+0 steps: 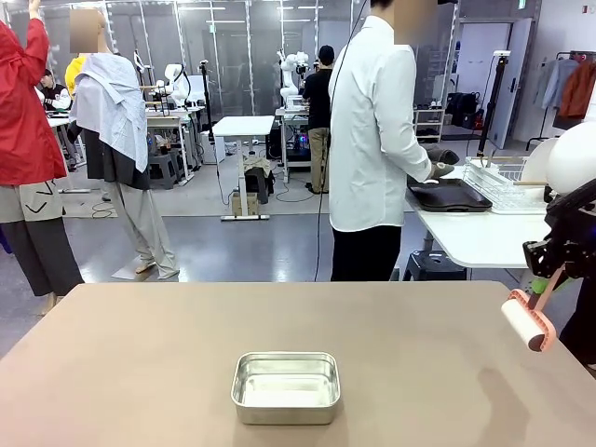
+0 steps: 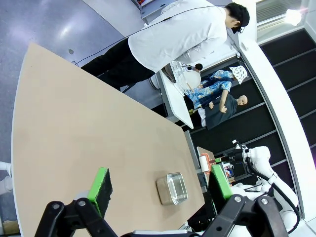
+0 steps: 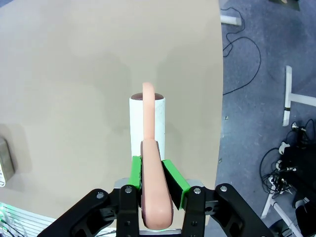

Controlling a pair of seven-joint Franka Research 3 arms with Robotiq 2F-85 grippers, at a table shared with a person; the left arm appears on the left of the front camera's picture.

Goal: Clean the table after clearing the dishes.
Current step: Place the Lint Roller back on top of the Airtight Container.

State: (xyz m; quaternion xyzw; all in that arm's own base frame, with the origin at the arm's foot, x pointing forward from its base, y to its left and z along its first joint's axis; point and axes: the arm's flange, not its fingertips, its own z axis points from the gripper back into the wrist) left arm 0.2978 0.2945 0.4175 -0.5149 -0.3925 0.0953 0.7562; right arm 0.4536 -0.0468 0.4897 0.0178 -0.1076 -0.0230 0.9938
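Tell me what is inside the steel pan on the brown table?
The steel pan looks empty: its shiny floor shows and nothing lies in it. The near wall hides a thin strip of that floor. It stands on the brown table.

Robotics lab, workbenches, floor cables

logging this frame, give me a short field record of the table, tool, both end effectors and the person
table: taupe top, bears a steel pan near the middle
tool: lint roller, pink handle, white roll
right end effector: shut on the roller's handle, above the table's right edge
left end effector: open, holding nothing
person: turned away at the white side table, hands at a dark tray
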